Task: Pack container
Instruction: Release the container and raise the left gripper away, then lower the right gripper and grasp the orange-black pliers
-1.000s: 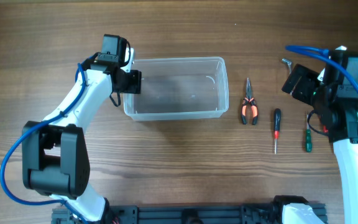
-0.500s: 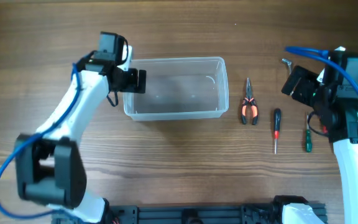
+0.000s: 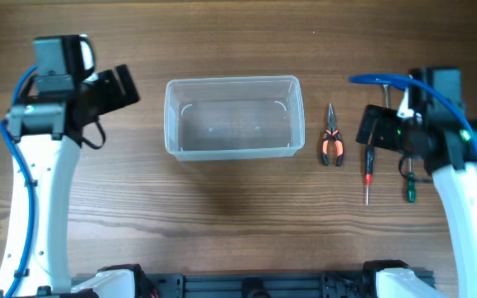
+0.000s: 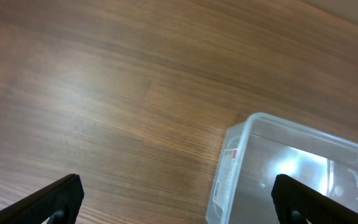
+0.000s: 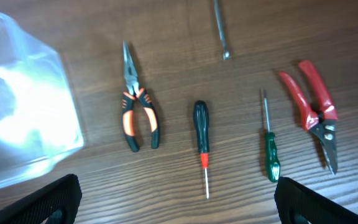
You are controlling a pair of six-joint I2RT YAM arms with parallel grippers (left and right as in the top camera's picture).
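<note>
Closest to the right wrist camera, the right gripper (image 5: 178,202) is spread wide. Its 2 dark fingertips (image 5: 55,198) sit at the lower corners of that view with the black screwdriver's tip on the wood between them, so it grips nothing. Just beyond, 5 hand tools lie in a loose row on the brown wooden table (image 3: 222,215), none touching another. The black-handled screwdriver with a red collar (image 5: 200,134) points its tip toward the camera. The green-handled screwdriver (image 5: 271,155) to its right points its shaft away. The orange-and-black long-nose pliers (image 5: 138,109) lie to the left with the nose pointing away, and the red-handled shears (image 5: 312,112) lie at the right. Farthest off is a thin grey metal rod (image 5: 219,28). From overhead, this gripper hangs above the black screwdriver's handle end, between the pliers and the green screwdriver. The left gripper (image 4: 178,202) is equally wide open, its 2 fingertips (image 4: 58,196) framing bare table and holding nothing. Past it, at the lower right of the left wrist view, stands the clear rectangular plastic container (image 3: 170,116). It sits upright near the table's middle, with a white label (image 4: 229,177) on its short wall. It is well apart from the left gripper, and the pliers lie just beside its right wall.
</note>
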